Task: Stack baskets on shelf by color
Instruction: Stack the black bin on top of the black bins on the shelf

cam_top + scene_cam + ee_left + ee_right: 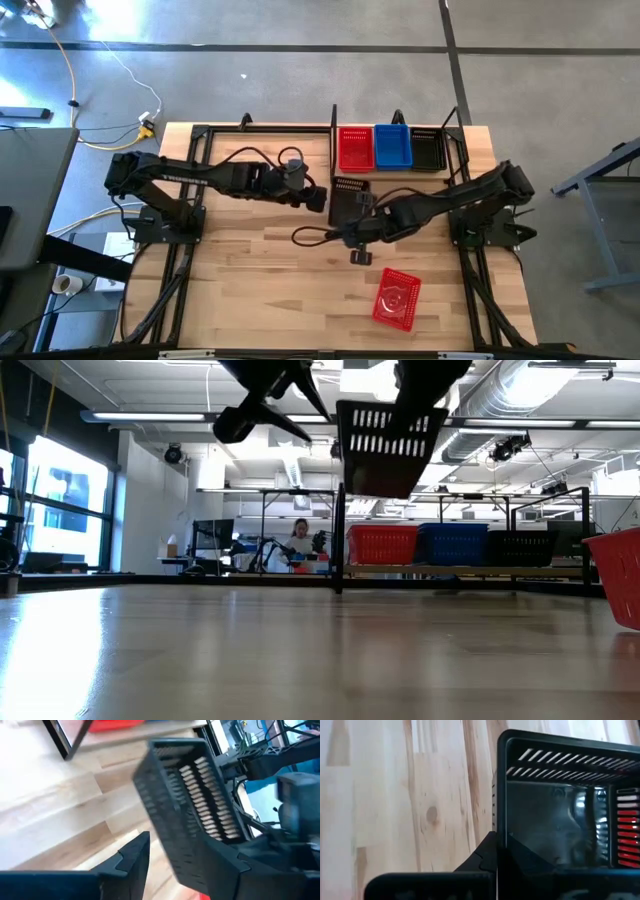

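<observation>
A black basket (350, 195) is held above the middle of the table (250, 280), off the surface, as the low view shows. The right gripper (362, 205) is clamped on one rim of this basket, one finger (485, 860) being seen outside the wall. The left gripper (318, 196) is just beside the basket's other side with its fingers (132, 857) spread apart and released; whether they touch the mesh cannot be told.

The held basket is tilted, its slotted wall turned toward the table's front edge in the low view; its long axis runs roughly from front to back.

At the table's far edge, right of centre, the shelf (334, 130) carries a red basket (355, 148), a blue basket (393, 147) and another black basket (428, 149) in a row, long axes front to back. A second red basket (397, 298) lies askew toward the front, a little right of centre.

The surface is light wood planking. Beyond it a workshop with desks and a seated person (298, 540) is seen.
</observation>
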Available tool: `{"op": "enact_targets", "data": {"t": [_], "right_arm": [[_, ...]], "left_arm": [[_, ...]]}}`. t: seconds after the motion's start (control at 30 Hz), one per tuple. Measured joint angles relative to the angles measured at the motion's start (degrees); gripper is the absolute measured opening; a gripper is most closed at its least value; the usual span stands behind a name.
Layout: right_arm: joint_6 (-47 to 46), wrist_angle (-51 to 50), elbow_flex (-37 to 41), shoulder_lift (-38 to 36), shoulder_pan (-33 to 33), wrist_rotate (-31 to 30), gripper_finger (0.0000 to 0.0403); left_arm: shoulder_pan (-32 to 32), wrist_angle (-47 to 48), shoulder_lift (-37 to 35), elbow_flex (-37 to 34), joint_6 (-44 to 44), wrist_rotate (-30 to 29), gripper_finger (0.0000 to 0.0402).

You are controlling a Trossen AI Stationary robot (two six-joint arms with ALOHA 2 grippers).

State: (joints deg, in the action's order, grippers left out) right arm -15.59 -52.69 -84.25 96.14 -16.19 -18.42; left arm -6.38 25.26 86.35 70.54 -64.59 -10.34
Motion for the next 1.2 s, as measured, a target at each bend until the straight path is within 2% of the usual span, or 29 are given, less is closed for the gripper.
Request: {"op": "enact_targets", "data": {"t": [0.27,0.63,0.97,1.2], "right_arm": [[0.6,-3.3,0.5,-5.7,-0.3,-2.9,0.0],[0.1,-3.6,12.8,-19.1,0.6,-5.4,0.0],[5.3,-3.8,25.0,-36.5,6.2,-7.9,0.0],[13.7,-4.3,29.0,-45.0,12.0,-8.1,0.0]], "left_arm": [[-2.9,-0.8,0.0,0.0,4.7,1.1,0.0146],[-5.5,-2.9,0.0,0.0,9.5,5.4,0.0145],[-7.0,-2.9,0.0,0.0,11.3,5.8,0.0145],[-8.5,-2.9,0.0,0.0,12.9,5.8,0.0145]]}}
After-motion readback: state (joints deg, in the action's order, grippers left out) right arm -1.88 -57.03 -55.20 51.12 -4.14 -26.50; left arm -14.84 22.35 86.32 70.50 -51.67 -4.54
